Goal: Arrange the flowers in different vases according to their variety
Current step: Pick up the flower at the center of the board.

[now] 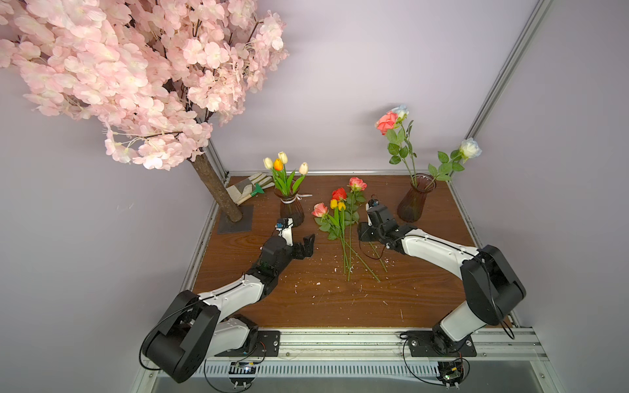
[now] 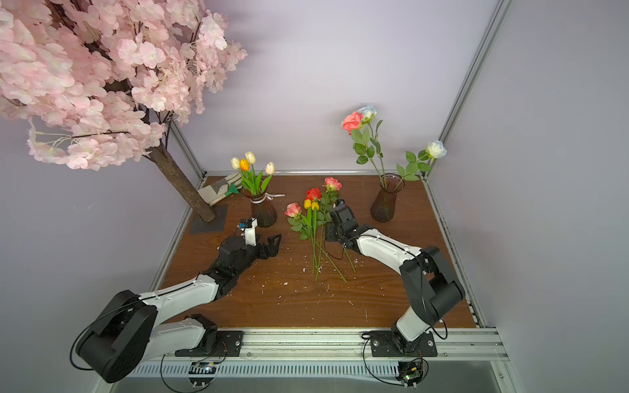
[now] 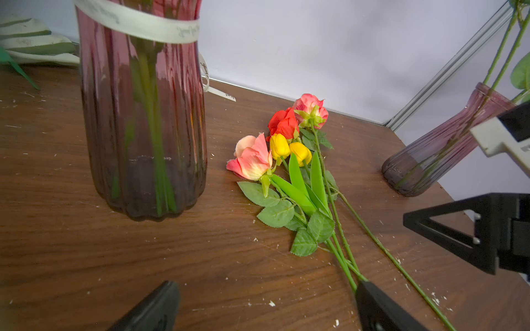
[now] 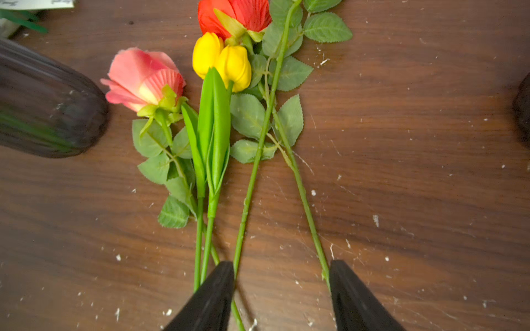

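Observation:
Loose flowers lie mid-table in both top views: two pink roses [image 1: 320, 210] [image 4: 143, 78], a red rose [image 1: 339, 194] and two yellow tulips [image 4: 220, 61]. The ribboned vase [image 1: 291, 212] [image 3: 143, 114] holds cream and orange tulips [image 1: 282, 166]. The plain vase [image 1: 412, 199] holds pink and white roses [image 1: 388, 122]. My right gripper [image 4: 281, 269] [image 1: 367, 234] is low over the stems and open, with two rose stems [image 4: 249, 195] lying just inside its fingers. My left gripper [image 3: 266, 303] [image 1: 308, 246] is wide open and empty, beside the ribboned vase, left of the stems.
A big pink blossom tree [image 1: 136, 75] stands on a base plate [image 1: 235, 221] at the back left corner. Work gloves [image 1: 248, 189] lie behind the ribboned vase. White crumbs dot the wooden table [image 1: 323, 299]. Walls and metal rails close in the back and sides.

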Available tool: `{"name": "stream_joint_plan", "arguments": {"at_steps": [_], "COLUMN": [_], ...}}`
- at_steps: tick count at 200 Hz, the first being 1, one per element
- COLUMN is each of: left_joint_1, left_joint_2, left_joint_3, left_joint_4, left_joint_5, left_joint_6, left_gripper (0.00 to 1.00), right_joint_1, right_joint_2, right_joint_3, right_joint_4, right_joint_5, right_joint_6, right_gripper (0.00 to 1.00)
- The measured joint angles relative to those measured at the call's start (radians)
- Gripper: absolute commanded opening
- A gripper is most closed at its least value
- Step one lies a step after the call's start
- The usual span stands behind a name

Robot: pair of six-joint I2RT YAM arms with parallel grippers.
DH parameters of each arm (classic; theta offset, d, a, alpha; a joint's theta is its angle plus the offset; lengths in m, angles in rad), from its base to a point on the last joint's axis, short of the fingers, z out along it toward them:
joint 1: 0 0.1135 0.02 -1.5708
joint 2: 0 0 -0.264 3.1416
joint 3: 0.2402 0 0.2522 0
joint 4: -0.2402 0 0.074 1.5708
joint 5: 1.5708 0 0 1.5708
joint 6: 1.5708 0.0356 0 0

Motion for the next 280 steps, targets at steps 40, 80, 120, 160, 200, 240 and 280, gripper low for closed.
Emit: {"name": "stream_joint_plan", "arguments": {"at_steps": [40, 80, 120, 160, 200, 240, 280], "left_joint_1": [0.000, 0.000, 0.000, 0.000, 0.000, 0.000, 0.000], "left_joint_2": [-0.026, -0.030, -0.047, -0.049, -0.049, -0.049, -0.049], "left_joint_3": [0.000, 0.000, 0.000, 0.000, 0.000, 0.000, 0.000], "left_joint_4": [-0.004, -0.018, -0.021, -0.025, -0.025, -0.025, -0.025], "left_joint_5": [-0.019, -0.024, -0.026, -0.029, -0.033, -0.034, -0.035], "left_joint_6": [0.010, 0.015, 0.015, 0.016, 0.017, 0.018, 0.018], "left_gripper": [0.99, 0.99, 0.99, 0.99, 0.99, 0.99, 0.99], "right_joint_1": [0.046, 0.073, 0.079, 0.079, 0.068, 0.047, 0.021], "right_joint_2": [0.184, 0.330, 0.457, 0.525, 0.547, 0.548, 0.507], "right_joint_3": [0.216, 0.340, 0.456, 0.553, 0.585, 0.582, 0.511], "right_joint_4": [-0.123, -0.220, -0.298, -0.346, -0.359, -0.340, -0.278], "right_joint_5": [0.100, 0.120, 0.138, 0.164, 0.159, 0.135, 0.124], "right_joint_6": [0.066, 0.111, 0.142, 0.159, 0.163, 0.172, 0.174], "right_gripper": [0.55, 0.50, 0.37, 0.35, 0.33, 0.19, 0.00]}}
